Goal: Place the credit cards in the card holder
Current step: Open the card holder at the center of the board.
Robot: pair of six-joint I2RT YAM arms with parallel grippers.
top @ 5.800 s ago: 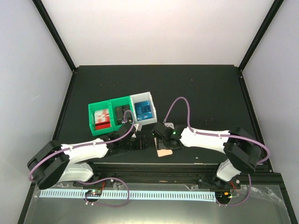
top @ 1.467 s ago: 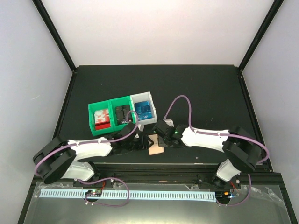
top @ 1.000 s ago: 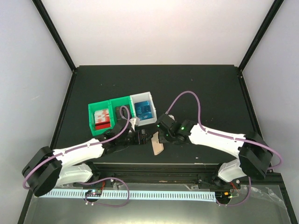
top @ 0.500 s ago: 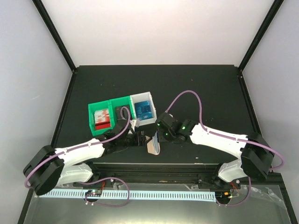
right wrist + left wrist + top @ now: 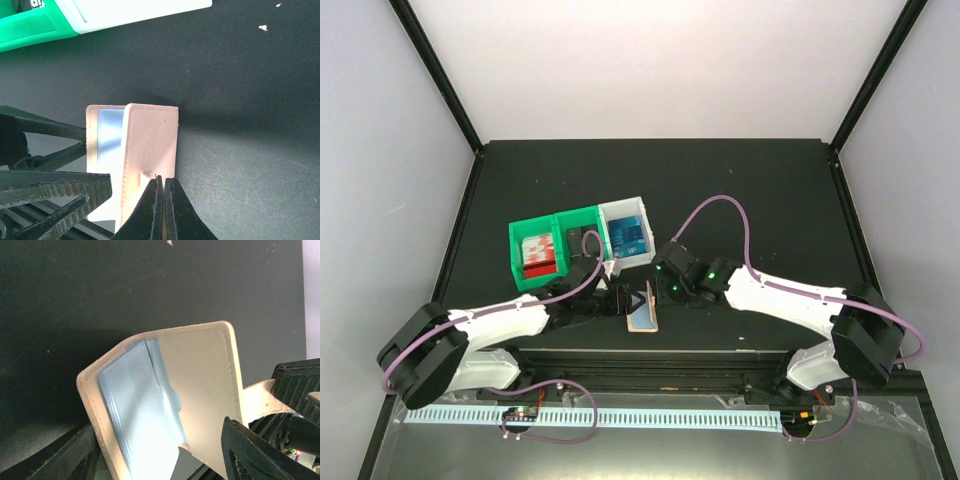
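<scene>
holder [image 5: 642, 314]: 6 o'clock on table [image 5: 750, 200], stood open; cards [image 5: 627, 236] in white bin [image 5: 623, 206] at 11 | right gripper [image 5: 161, 186]: clenched on one flap | left gripper [image 5: 623, 301]: spread, straddling holder | handling: light, floppy, probably folds shut; cards thin, slick, so pinch a short edge

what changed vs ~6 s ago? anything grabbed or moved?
The card holder went from lying flat to standing open on edge, shifted slightly left. The right end effector now pinches one cover; the left end effector has moved in on the other side. The bins and the credit cards inside stayed put.
</scene>
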